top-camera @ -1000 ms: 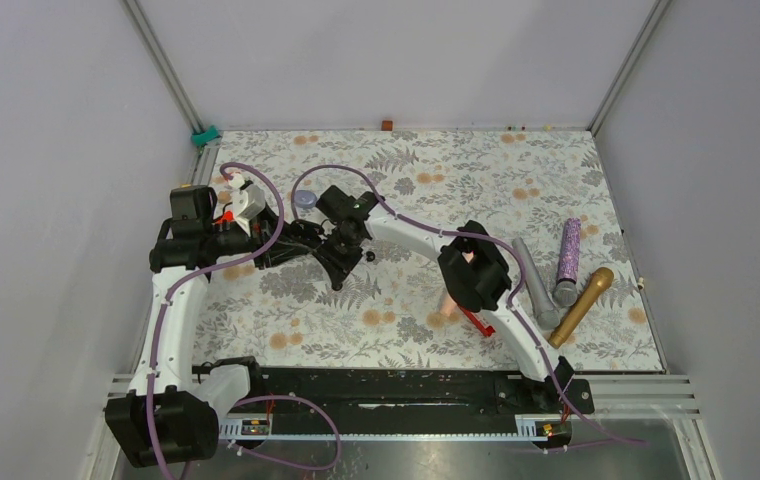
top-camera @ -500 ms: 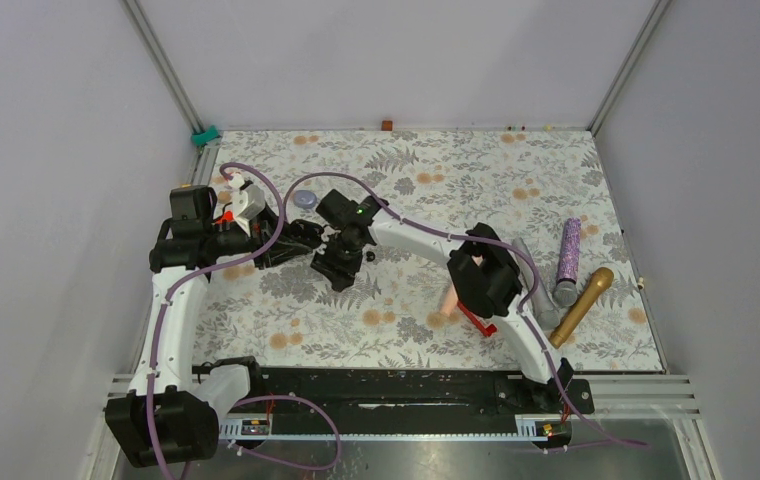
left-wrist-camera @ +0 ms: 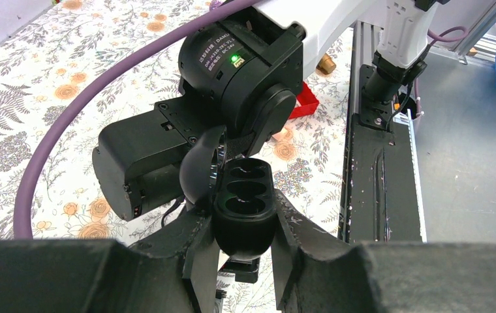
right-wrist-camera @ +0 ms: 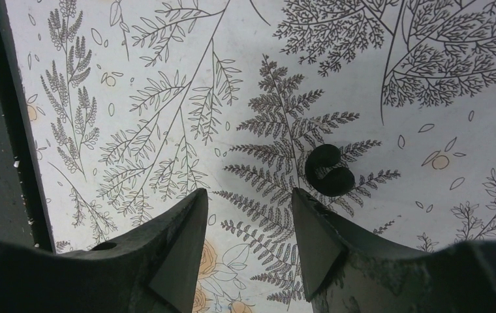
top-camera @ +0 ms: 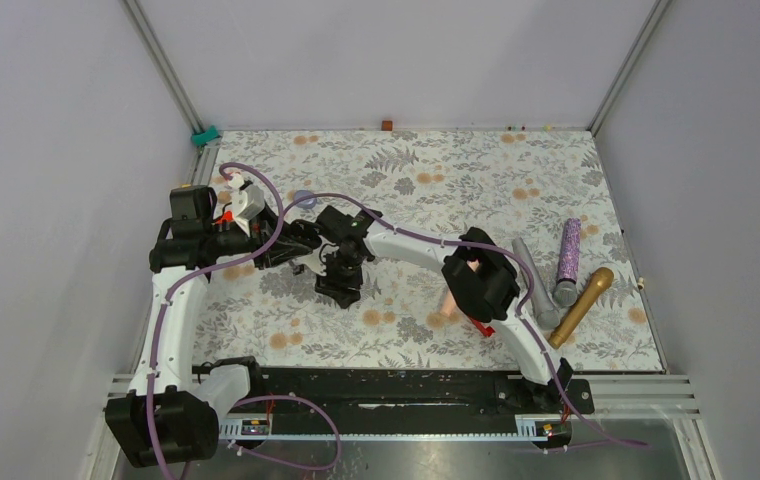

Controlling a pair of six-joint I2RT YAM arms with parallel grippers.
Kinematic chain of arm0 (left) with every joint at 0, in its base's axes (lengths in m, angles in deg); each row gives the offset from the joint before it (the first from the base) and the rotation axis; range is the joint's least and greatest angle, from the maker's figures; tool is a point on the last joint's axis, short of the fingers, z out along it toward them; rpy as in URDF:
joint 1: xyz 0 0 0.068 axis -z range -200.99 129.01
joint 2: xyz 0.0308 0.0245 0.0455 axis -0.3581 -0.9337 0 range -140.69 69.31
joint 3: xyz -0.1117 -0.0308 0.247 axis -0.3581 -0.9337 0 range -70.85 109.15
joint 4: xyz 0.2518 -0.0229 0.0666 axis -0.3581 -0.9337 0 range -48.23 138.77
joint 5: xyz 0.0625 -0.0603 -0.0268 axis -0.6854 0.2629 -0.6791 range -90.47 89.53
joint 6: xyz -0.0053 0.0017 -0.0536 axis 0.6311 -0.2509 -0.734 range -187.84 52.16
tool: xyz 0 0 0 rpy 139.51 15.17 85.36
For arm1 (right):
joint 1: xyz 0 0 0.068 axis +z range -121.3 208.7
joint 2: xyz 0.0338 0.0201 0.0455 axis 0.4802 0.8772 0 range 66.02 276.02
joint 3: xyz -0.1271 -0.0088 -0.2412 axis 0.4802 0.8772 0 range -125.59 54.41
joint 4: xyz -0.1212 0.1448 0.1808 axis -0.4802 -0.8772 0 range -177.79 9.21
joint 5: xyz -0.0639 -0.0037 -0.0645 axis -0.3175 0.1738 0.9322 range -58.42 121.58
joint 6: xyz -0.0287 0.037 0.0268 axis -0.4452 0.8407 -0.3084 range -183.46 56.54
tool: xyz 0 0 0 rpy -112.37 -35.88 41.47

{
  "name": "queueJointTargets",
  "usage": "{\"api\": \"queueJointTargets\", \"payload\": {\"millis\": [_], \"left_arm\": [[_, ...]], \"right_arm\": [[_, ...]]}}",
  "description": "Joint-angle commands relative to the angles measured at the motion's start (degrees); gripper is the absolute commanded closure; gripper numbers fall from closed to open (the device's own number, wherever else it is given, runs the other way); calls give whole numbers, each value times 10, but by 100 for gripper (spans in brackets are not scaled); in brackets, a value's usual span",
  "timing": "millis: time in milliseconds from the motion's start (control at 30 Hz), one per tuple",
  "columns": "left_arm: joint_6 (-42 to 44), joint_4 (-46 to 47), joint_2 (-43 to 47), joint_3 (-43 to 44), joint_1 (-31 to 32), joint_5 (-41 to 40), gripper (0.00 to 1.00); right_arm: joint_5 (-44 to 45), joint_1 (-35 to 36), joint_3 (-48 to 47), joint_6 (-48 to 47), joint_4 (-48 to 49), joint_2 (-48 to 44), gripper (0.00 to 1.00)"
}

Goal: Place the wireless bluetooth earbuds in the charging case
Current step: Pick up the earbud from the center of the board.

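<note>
Open case (left-wrist-camera: 245, 195) clamped in left gripper (left-wrist-camera: 242, 238). Empty right gripper (right-wrist-camera: 248, 212) partly open; earbud (right-wrist-camera: 329, 171) at its one o'clock. Probably light, slick, rolls: pinch across body.

One glossy black oval charging case (left-wrist-camera: 244, 205), one tiny black rounded earbud (right-wrist-camera: 329, 171), one silver microphone (top-camera: 541, 300), one glittery purple microphone (top-camera: 568, 255), one gold microphone (top-camera: 584, 302), at three o'clock.

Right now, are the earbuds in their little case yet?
Not yet. Done: the left gripper holds the charging case, lid open, nothing inside. In hand: the open right gripper hovers beside one earbud lying on the tablecloth. Left: grab it, seat it, then the second bud, which I can't see.
</note>
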Motion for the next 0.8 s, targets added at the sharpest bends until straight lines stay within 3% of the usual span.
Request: {"api": "queueJointTargets", "payload": {"millis": [0, 400, 567, 767], "left_arm": [[14, 18, 4, -2, -3, 31, 100], [13, 17, 6, -2, -4, 29, 100], [13, 18, 8, -2, -4, 31, 100], [16, 18, 5, -4, -5, 32, 100]], "right_arm": [[-28, 0, -21, -25, -14, -23, 42], [-52, 0, -62, -77, -33, -7, 43], [-16, 2, -108, -61, -57, 27, 43], [50, 8, -67, -97, -21, 15, 44]]}}
